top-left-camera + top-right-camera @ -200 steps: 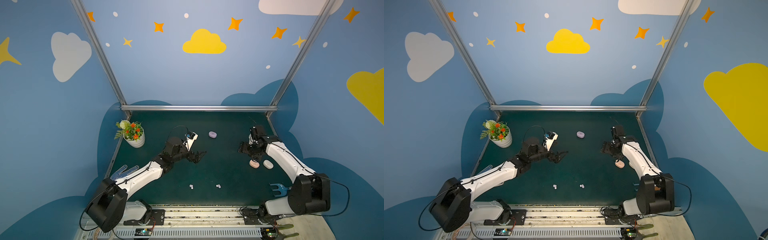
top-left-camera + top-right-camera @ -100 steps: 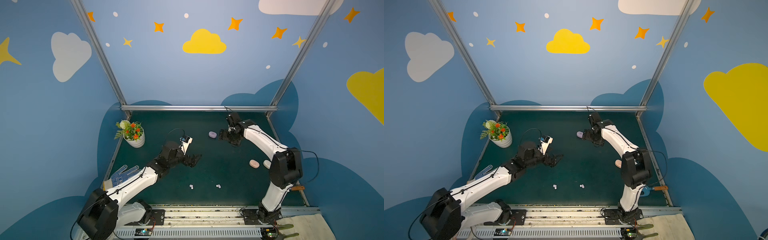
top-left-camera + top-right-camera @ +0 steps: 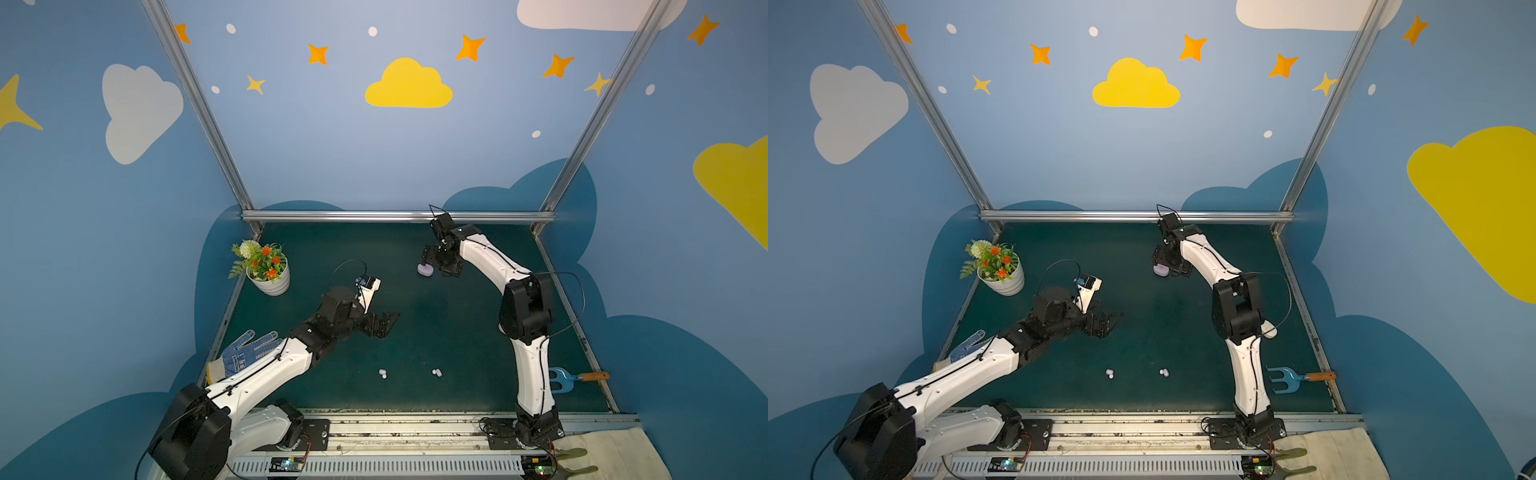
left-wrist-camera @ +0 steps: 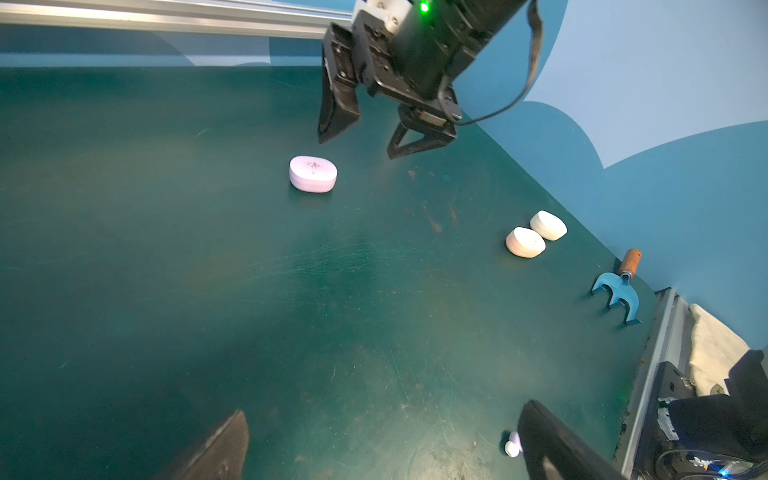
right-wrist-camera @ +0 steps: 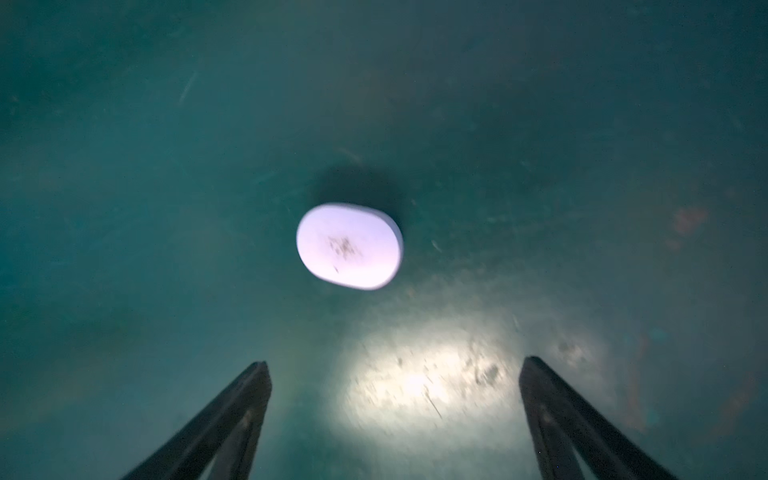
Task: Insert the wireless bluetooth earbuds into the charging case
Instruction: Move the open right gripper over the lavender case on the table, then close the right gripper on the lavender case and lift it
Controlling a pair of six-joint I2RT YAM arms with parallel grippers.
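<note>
Tiny pale earbuds [image 3: 381,371]; lavender oval case [image 3: 425,270] closed, smudged.

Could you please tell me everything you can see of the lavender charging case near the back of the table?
The lavender case is a small rounded oval of smooth, plastic-looking shell, closed, with dark specks on its flat top. It lies flat on the green table, towards the back. The right pincer hangs open just above it without touching; only the table touches it.

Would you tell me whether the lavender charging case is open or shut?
Shut: the lavender charging case lies flat, lid down, its smooth top showing no open cavity.
</note>
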